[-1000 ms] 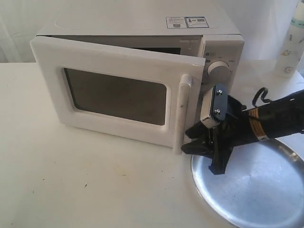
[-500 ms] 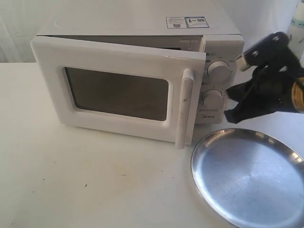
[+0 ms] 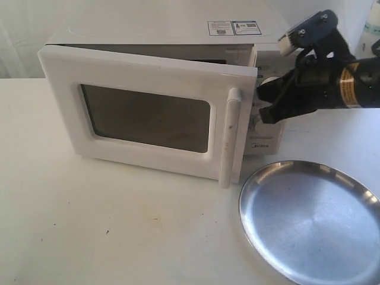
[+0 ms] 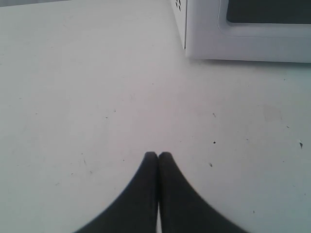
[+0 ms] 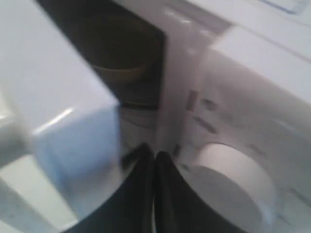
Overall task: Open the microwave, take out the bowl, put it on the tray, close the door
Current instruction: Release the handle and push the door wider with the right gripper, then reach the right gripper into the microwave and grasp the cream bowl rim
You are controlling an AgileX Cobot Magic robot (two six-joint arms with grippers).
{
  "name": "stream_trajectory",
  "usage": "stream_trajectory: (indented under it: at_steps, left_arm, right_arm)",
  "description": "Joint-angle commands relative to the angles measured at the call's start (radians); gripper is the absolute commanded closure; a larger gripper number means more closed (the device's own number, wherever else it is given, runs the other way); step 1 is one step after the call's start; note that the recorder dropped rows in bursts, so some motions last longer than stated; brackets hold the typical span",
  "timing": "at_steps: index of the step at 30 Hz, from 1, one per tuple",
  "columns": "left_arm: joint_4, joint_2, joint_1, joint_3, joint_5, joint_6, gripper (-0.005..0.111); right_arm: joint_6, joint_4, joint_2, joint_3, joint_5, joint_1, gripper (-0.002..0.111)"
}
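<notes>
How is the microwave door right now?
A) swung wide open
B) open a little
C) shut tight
B: the door stands ajar, its handle side swung out from the microwave, with a dark gap along its top edge.

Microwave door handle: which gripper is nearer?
Right. The right gripper hangs shut by a dial, just beyond the door handle at the door's open edge. The left gripper sits shut over bare table, off the microwave's corner, outside the exterior view.
</notes>
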Motion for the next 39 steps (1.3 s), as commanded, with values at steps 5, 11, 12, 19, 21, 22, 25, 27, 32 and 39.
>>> stream_trajectory:
  at_steps: [5,11,12,19,21,22,25,27,32,39]
  left_arm:
    - [-0.008,-0.002,-0.005,-0.003,0.003,0.0,0.107]
    - [-0.008,-0.002,-0.005,-0.003,0.003,0.0,0.107]
    - [-0.008,-0.002,-0.005,-0.003,0.003,0.0,0.107]
    - [-0.008,-0.002,-0.005,-0.003,0.003,0.0,0.107]
    - [-0.008,-0.002,-0.005,-0.003,0.003,0.0,0.107]
    - [-0.008,-0.002,-0.005,-0.003,0.003,0.0,0.107]
    - [-0.008,-0.002,-0.005,-0.003,0.003,0.0,0.107]
    - [-0.008,-0.002,-0.005,-0.003,0.003,0.0,0.107]
    - [-0.008,-0.002,-0.005,-0.003,0.003,0.0,0.107]
    - [-0.008,-0.002,-0.005,-0.003,0.003,0.0,0.107]
  right_arm:
    - [-0.119,-0.003,0.056,-0.018,-0.408,-0.001,0.108]
    - [-0.119,-0.003,0.056,-0.018,-0.401,-0.001,0.108]
    - [-0.119,-0.003,0.056,-0.018,-0.401,-0.001,0.108]
    - [-0.121,0.106,0.065,-0.014,-0.405,0.032,0.108]
    - [-0.158,0.15,0.077,-0.014,-0.401,0.066,0.108]
    - [-0.197,0.18,0.085,-0.014,-0.393,0.088,0.107]
    - [-0.387,0.292,0.107,-0.014,-0.345,0.152,0.097]
    - [-0.509,0.399,0.122,-0.014,-0.289,0.196,0.087]
    - [-0.872,0.77,0.166,-0.014,-0.136,0.268,0.057]
    - [-1.116,0.894,0.325,-0.056,-0.092,0.309,0.048]
